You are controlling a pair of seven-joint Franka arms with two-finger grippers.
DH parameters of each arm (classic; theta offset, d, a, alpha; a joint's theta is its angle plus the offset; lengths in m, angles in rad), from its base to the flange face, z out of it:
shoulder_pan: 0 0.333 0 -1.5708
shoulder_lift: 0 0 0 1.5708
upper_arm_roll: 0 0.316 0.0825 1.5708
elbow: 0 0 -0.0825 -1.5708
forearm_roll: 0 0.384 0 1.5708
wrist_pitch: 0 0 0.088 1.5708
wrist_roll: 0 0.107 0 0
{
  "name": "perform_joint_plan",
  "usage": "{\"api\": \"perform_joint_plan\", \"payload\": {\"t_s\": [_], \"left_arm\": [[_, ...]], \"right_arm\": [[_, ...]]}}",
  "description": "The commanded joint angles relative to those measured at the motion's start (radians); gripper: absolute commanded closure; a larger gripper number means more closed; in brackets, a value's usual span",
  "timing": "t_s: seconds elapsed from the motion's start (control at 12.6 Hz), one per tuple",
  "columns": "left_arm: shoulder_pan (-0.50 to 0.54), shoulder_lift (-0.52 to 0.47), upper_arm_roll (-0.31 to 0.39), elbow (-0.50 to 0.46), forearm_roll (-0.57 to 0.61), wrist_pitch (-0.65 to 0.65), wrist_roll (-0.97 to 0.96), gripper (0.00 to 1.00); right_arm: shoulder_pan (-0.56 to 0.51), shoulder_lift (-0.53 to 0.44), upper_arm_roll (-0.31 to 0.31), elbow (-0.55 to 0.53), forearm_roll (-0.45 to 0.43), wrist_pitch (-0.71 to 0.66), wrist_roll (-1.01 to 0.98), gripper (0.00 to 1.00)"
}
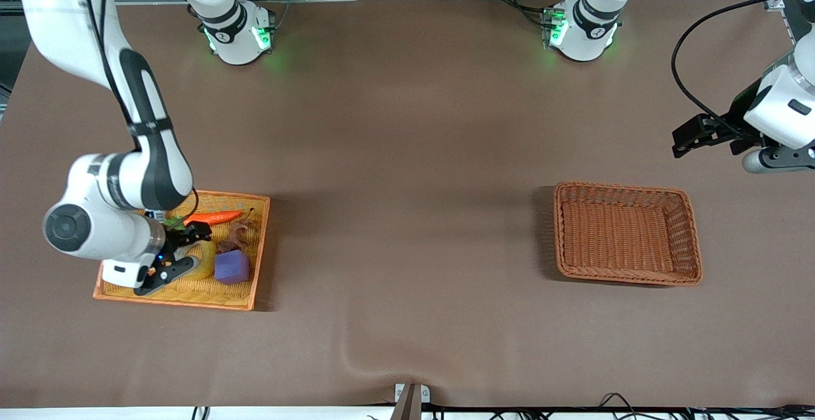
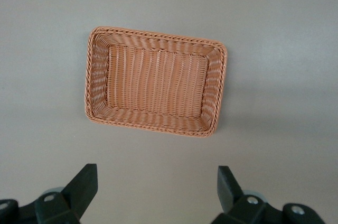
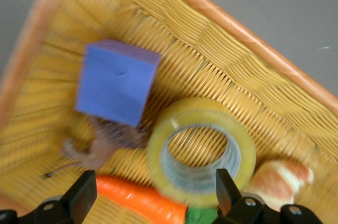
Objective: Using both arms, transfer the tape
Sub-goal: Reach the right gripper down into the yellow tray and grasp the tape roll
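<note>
Landmark: yellow tray [image 1: 245, 251], at the right arm's end of the worktop [image 1: 407, 216]; every place below is read from it.
Tape [image 3: 200, 150]: lies in the yellow tray, ring flat on the weave with its hole facing up. Purple cube [image 3: 116, 81] sits just beside it; an orange carrot [image 3: 140, 197] and a bread-like piece [image 3: 280, 179] also crowd close.
Right claw [image 1: 181, 251]: low over the yellow tray, right above the tape. Fingers spread wide, nothing held.
Key relation: the tape sits straight ahead of the right claw, slightly off toward one finger [image 3: 227, 189], which overlaps the ring's wall in the wrist view. No contact can be confirmed.
Long axis: none to speak of; the roll is round, so a finger inside the hole and one outside looks the likely grip.
Left claw [image 2: 156, 189]: well apart from the yellow tray, up over the worktop near the brown basket [image 2: 95, 84]. Fingers wide, empty; this arm waits.
Nearer arm: right, by far.
Risk, as judged: carrot and cube may get nudged.
</note>
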Motion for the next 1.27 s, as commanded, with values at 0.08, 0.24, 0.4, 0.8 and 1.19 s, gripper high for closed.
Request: {"api": "perform_joint_plan", "payload": {"t_s": [0.08, 0.24, 0.4, 0.8, 1.19], "left_arm": [[0.006, 0.002, -0.008, 0.008, 0.017, 0.007, -0.014, 0.0], [0.006, 0.002, -0.008, 0.007, 0.017, 0.007, -0.014, 0.0], [0.006, 0.006, -0.008, 0.007, 0.017, 0.009, -0.014, 0.0], [0.006, 0.002, -0.008, 0.011, 0.017, 0.009, -0.011, 0.0], [0.008, -0.003, -0.007, 0.01, 0.015, 0.007, -0.005, 0.0]], "right_arm": [[-0.018, 0.041, 0.005, -0.018, 0.021, 0.027, -0.038, 0.0], [-0.021, 0.06, 0.007, -0.021, 0.029, 0.035, -0.036, 0.28], [-0.034, 0.071, 0.007, -0.021, 0.043, 0.036, -0.036, 0.32], [-0.018, 0.033, 0.01, -0.009, 0.099, -0.1, -0.024, 1.0], [0.063, -0.098, 0.0, 0.112, 0.087, -0.278, 0.097, 1.0]]}}
